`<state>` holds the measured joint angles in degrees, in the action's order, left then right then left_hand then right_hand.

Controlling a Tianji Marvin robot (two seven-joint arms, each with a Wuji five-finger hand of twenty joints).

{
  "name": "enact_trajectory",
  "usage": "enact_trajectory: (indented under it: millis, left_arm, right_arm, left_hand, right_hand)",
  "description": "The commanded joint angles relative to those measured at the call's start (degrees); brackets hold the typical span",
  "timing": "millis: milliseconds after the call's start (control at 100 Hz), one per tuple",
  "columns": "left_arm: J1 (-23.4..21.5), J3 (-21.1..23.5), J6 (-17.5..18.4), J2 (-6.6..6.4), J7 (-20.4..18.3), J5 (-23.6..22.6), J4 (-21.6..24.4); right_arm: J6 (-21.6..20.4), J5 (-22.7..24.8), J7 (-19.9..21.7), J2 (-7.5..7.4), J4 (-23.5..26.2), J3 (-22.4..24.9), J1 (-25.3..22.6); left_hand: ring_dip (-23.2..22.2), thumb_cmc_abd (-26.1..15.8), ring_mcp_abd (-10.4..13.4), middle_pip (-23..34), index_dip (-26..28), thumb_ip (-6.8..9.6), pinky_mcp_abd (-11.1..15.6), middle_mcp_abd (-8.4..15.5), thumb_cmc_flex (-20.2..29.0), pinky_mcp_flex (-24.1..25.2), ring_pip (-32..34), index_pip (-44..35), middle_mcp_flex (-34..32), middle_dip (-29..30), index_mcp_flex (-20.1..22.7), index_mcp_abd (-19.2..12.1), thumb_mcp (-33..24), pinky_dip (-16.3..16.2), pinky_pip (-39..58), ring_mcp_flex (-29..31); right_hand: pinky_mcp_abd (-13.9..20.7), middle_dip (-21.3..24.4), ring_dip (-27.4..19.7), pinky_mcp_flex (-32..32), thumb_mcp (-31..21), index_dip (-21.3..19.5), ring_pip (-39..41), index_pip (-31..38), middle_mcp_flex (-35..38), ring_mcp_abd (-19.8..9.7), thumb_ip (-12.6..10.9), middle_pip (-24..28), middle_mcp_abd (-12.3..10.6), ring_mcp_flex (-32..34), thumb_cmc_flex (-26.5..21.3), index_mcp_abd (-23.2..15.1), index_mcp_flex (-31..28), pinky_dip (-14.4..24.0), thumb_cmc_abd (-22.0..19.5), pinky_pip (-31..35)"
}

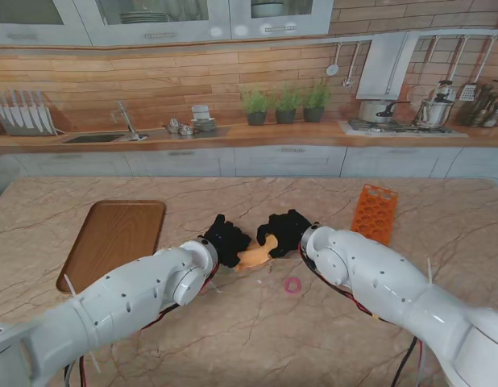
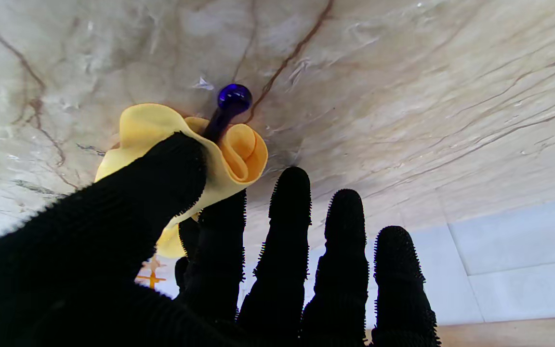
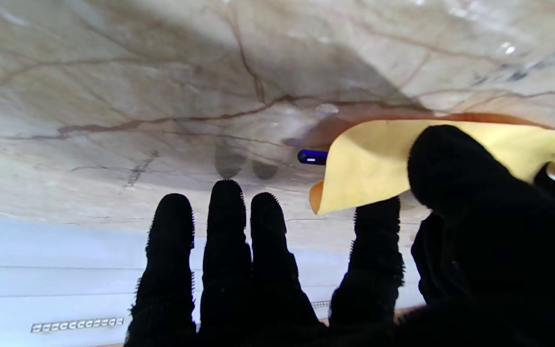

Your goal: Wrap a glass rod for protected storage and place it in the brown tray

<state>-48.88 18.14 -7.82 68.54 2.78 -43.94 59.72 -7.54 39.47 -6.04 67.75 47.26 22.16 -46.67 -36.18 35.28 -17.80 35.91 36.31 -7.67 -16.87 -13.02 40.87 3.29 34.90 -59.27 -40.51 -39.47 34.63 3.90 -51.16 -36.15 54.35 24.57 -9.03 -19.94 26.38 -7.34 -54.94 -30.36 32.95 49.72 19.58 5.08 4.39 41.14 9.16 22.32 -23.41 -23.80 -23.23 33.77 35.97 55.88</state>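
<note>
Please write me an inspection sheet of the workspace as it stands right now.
Surface: marble table, veined, no spills seen.
Job's things: blue glass rod partly rolled in the yellow cloth, a rod end sticking out on each side; brown tray on the left holds nothing.
Clutter: orange rack on the right; small pink ring nearer to me than the cloth.
Grippers: left hand and right hand both pinch the cloth between thumb and index finger.
Cables: dark wires run under both forearms.
Surroundings: kitchen counter with sink, potted herbs and stove behind the table.
</note>
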Motion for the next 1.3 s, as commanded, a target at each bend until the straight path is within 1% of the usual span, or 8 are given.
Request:
enact_trajectory:
  millis: [0,110,350,680,860,1090,1230,1290]
  left_arm:
    - [-0.8,-0.6,0.0,-0.19,-1.3,0.3,-2.1]
    - [-0.7,-0.6,0.0,0.00,-1.2,0.7,-2.4]
    - [-1.9,1.3,-0.2,-0.13,-0.6,1.2,-1.9]
    - [-4.7,5.8,-2.4,0.31,1.5,3.2,-1.1]
    - [-6.4,8.6,-2.7,0.52,3.6,3.9,-0.2]
    - [-8.9,12.4,-1.3,-1.17,2.2,2.9,4.4]
    - [-10.9,15.1,-1.1,-3.24,-1.4,0.4,8.7]
    - [-12.1,16.6,-1.2,-4.12,-3.0,-0.9,10.7]
  right_arm:
    - [-0.8,-0.1,-0.4,1.08,-1.2,-0.8,0.6]
    - [-2.0,-0.6,-1.3,2.10,-3.3,-2.7,1.7]
    - [-5.8,0.2,-3.5,2.67,-5.3,-5.1,3.0]
    - [-6.3,0.9,-1.4,0.67,-0.6,-1.3,0.7]
    - [-4.8,0.5,0.8,-0.62,3.7,3.5,-2.2]
    - [-3.1,-0.7,3.2,-1.49,7.4,7.7,-4.9]
    - [-2.9,-0.3,3.5,-1.81,8.4,8.6,-5.5]
    - [-2.8,-0.2,3.8,-1.94,8.8,9.0,-5.6]
  left_hand:
    - [-1.1,2.8,-0.9,-1.3,-7.1,0.00,-1.6,1.6,3.2,-0.1,1.3,2.4,-3.5,-2.6,2.3,1.7,-3.6,0.6,-0.7,1.6]
    - [-1.4,1.0,-1.2,-3.8,-7.7,0.84,-1.5,2.3,4.3,-0.9,2.7,-0.6,-8.4,-7.9,4.3,0.5,-5.8,0.6,-0.3,3.8]
    - [-2.0,0.0,-1.5,-4.3,-3.0,-0.79,-1.5,2.5,4.1,-0.9,4.5,-6.1,-10.5,-12.7,2.9,-0.3,-9.8,0.8,1.1,4.4]
    - [-2.6,-0.7,-1.0,-3.4,8.5,-0.70,-1.0,3.1,3.4,0.3,5.8,-10.4,-9.6,-17.4,-0.8,-0.5,-12.2,1.2,0.9,3.1]
    - [-2.7,-0.7,-1.3,-3.3,8.9,-0.63,-1.2,2.9,3.2,0.3,6.0,-9.9,-9.3,-17.5,-1.0,-0.3,-12.1,1.1,1.2,2.8]
    - [-1.3,-1.1,-0.6,-0.9,-2.5,-2.30,-1.7,2.1,0.3,1.0,2.2,3.0,0.3,0.8,-3.6,0.7,-1.1,2.2,-0.9,0.5]
    - [-0.5,-8.5,0.0,-4.9,-2.8,2.87,-1.3,2.0,-5.9,1.7,-0.8,14.0,4.0,3.4,-4.3,2.3,6.4,2.3,-3.6,-1.8]
    - [-0.2,-8.8,0.2,-6.3,-3.5,3.01,-1.1,1.7,-6.8,2.1,-2.0,17.2,5.3,4.2,-4.9,2.3,9.4,2.2,-4.7,-2.9]
  right_hand:
    - [0.0,-0.8,1.0,-0.3,-1.8,0.4,1.5,-0.5,1.0,0.8,-1.3,1.4,0.6,0.8,-0.4,1.6,-3.1,-0.3,0.9,1.9]
    - [-0.2,-1.1,1.0,-0.2,-4.2,7.0,2.8,4.4,2.9,0.5,2.3,1.8,0.2,1.7,-2.7,0.9,-7.5,-1.8,3.3,3.2]
    - [-1.5,-1.4,1.3,-0.6,-11.8,12.2,4.1,13.8,12.0,0.3,-1.7,2.2,-0.9,5.0,-7.6,-1.0,-20.9,-2.5,5.9,3.4]
    - [-3.3,-2.3,2.9,-1.7,-17.9,-0.7,5.5,17.0,22.4,-0.2,-8.6,3.3,-2.1,12.5,-6.9,-2.4,-19.2,-2.9,5.0,2.8]
    - [-4.1,-1.4,2.7,-3.3,-16.4,-5.2,4.5,16.3,27.5,0.9,-9.6,2.1,-3.0,16.9,-7.2,-4.2,-17.9,-3.0,3.1,2.1]
    - [-5.4,-0.4,2.1,-5.1,-16.6,-6.3,2.8,15.6,34.3,2.6,-9.5,0.8,-2.9,22.6,-7.7,-3.7,-19.3,-3.3,3.6,1.2]
    - [-5.8,-0.1,2.4,-6.0,-17.0,-6.3,3.4,15.3,37.5,2.6,-9.5,0.6,-2.8,25.7,-8.0,-3.2,-20.2,-3.3,4.3,1.1]
    - [-6.0,0.1,2.7,-6.4,-17.4,-6.1,3.7,15.0,39.5,2.5,-9.4,0.5,-3.1,27.3,-8.0,-2.8,-20.9,-3.3,4.9,1.1]
